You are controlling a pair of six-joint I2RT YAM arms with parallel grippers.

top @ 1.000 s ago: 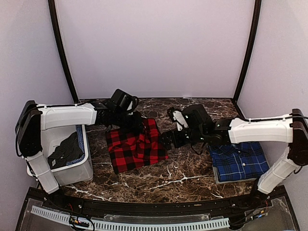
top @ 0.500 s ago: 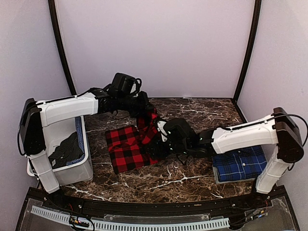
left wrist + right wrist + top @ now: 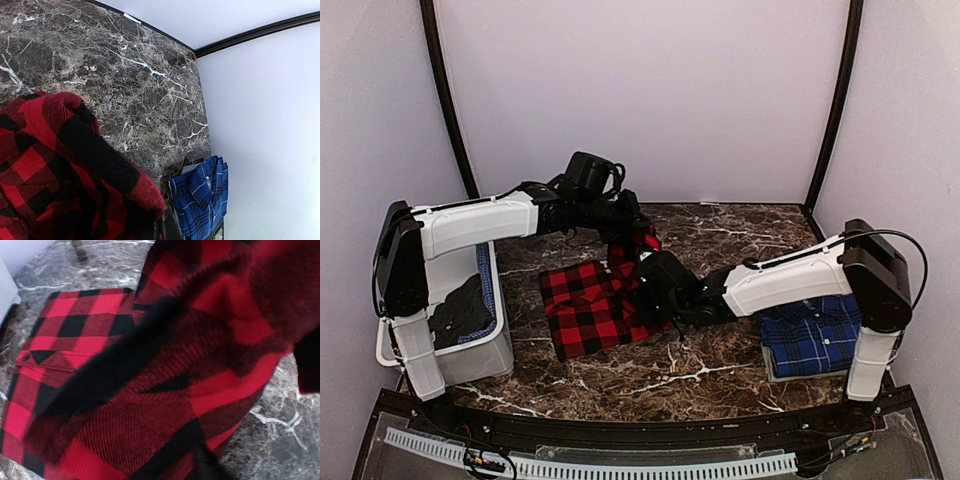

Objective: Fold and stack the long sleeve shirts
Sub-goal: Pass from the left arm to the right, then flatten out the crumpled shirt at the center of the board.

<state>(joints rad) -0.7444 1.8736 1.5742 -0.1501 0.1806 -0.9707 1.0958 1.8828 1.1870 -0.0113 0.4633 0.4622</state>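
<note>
Both arms have moved since a second ago — the left gripper, pinched shut on the far right corner of the red-and-black shirt, has lifted it off the table. The right gripper now sits at the shirt's right edge, but cloth hides its jaws and I cannot tell how they stand. Mid-table, the shirt's left half lies flat and its right side is pulled up; the blue plaid shirt lies folded at right.

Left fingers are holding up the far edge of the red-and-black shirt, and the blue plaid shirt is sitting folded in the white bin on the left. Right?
Not quite. The blue plaid shirt lies folded on the right side of the table, not in the white bin; the top external view shows it. The left fingers do hold up the far edge of the red-and-black shirt.
</note>
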